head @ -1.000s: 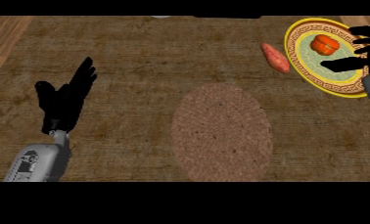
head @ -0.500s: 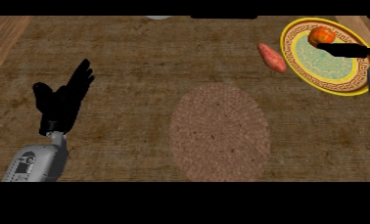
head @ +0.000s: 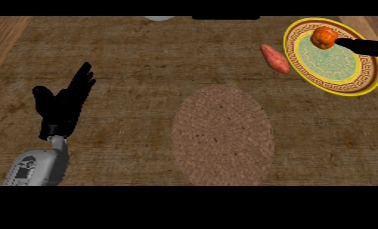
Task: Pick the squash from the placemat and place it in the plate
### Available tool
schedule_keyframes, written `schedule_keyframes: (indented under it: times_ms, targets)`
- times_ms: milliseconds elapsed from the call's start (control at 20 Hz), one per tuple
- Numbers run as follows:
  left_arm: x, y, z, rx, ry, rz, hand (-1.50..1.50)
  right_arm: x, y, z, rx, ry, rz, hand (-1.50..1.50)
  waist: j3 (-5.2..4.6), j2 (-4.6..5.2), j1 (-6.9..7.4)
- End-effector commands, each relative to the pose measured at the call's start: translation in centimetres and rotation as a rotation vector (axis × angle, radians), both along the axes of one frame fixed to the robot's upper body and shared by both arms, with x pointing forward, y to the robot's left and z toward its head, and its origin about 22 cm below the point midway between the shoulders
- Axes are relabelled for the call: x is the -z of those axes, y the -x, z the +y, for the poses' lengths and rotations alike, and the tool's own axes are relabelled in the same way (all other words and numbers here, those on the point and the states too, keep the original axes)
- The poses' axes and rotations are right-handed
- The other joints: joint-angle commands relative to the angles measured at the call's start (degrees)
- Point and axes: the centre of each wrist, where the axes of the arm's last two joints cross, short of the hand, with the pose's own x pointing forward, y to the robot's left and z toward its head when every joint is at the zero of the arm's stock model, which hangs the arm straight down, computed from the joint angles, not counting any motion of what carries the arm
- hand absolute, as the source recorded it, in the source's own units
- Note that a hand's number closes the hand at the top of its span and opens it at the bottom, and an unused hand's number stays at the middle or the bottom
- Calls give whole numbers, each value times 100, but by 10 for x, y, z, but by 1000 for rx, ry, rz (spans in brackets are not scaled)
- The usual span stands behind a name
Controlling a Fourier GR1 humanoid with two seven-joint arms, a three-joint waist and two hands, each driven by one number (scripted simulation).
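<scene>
We see the squash [head: 322, 37], orange and round, lying on the plate [head: 347, 85] near its upper left rim. The plate is yellow-edged with a green centre and sits at the table's [head: 133, 58] far right. Our right hand [head: 357, 46] comes in from the right edge over the plate, its dark tip touching the squash's right side; only a small part of it shows, and we cannot tell whether it grasps the squash or has let go. Just left of the plate, apart from its rim, lies a reddish, elongated sweet potato [head: 275, 58] on the bare table. The brown oval placemat [head: 221, 135] lies in the middle foreground with nothing on it. Our left hand [head: 63, 105] rests at the left side, released, fingers straight and pointing up, well apart from the placemat.
</scene>
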Motion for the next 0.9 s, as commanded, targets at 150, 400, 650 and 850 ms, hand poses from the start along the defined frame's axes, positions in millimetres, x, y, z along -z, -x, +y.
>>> schedule_keyframes:
  times_ms: [150, 400, 650, 850]
  targets:
    - [0, 18, -19, 14, -7, -11, 0, 9, 22, -30, -32, -62, -29, -150, 3, 13, 79]
    - [-10, -4, -7, -1, 0, -13, 0, 9, 42, -54, -34, -32, -31, -150, 0, 10, 25]
    - [-5, -11, -1, 0, 5, 2, 0, 37, 63, -66, -5, -25, -35, -150, 5, 38, 60]
    - [4, -10, -10, 7, -6, 0, 0, 20, 79, -93, 8, -14, -20, -150, 6, 39, 66]
